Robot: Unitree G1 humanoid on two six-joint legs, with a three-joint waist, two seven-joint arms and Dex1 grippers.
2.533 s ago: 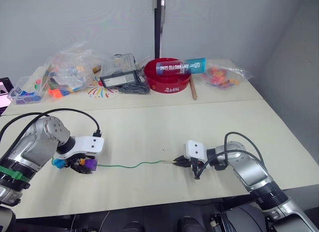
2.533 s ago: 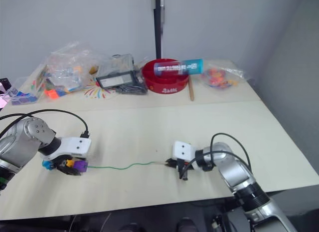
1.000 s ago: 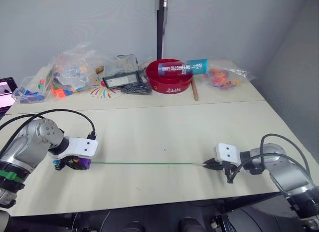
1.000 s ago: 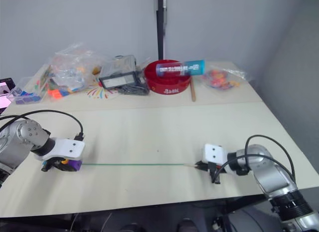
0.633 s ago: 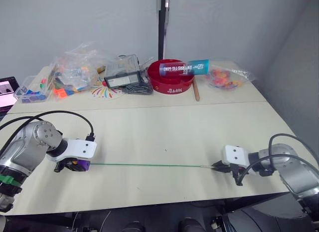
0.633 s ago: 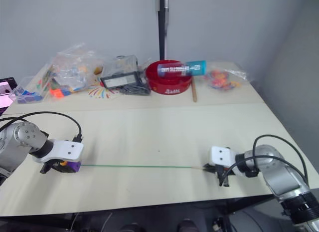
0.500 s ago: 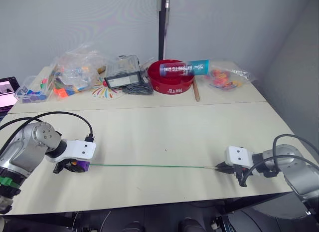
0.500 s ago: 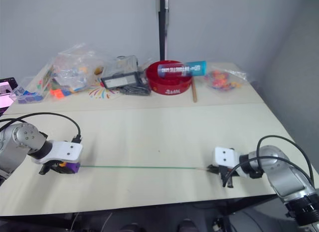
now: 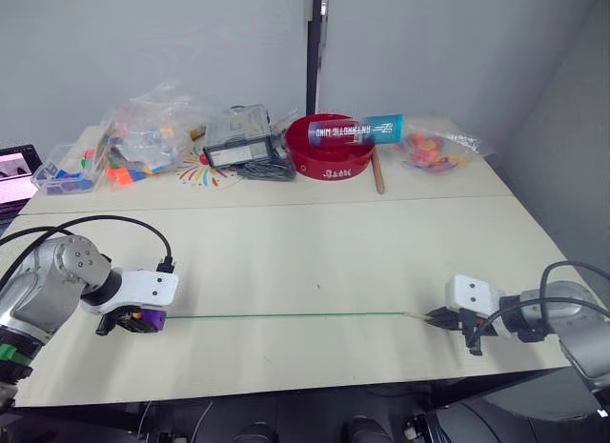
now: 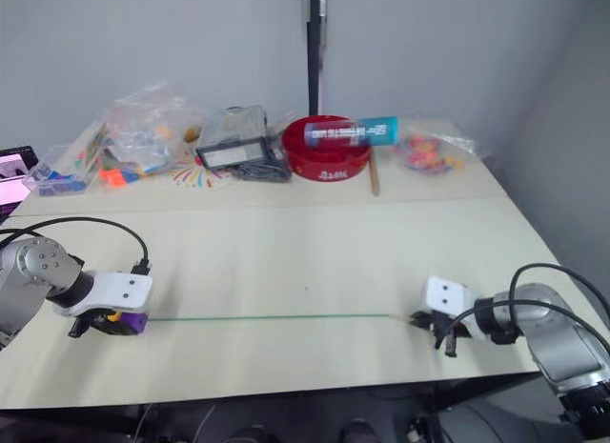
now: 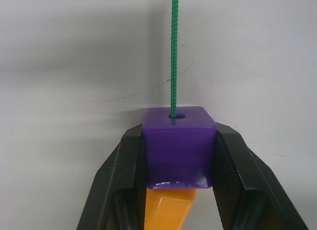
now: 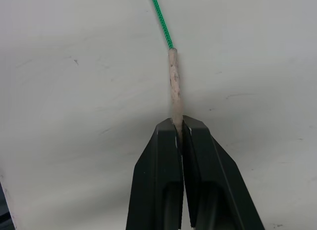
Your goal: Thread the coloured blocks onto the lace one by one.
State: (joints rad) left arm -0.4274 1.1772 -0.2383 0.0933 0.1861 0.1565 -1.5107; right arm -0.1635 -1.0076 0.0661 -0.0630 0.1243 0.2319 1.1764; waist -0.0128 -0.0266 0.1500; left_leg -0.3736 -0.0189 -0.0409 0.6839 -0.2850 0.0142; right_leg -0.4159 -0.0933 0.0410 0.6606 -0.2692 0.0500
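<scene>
The left gripper (image 11: 178,156) is clamping the purple block (image 11: 179,141) while the right gripper (image 12: 178,128), jaws pinching the lace (image 9: 286,315) tip, is drawing it taut.

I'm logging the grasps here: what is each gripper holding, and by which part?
Left gripper clamps the purple block by two opposite sides. Right gripper pinches the lace at its pale stiff tip.

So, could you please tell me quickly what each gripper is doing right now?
Left gripper: shut on the purple block.
Right gripper: shut on the lace's pale tip.
</scene>
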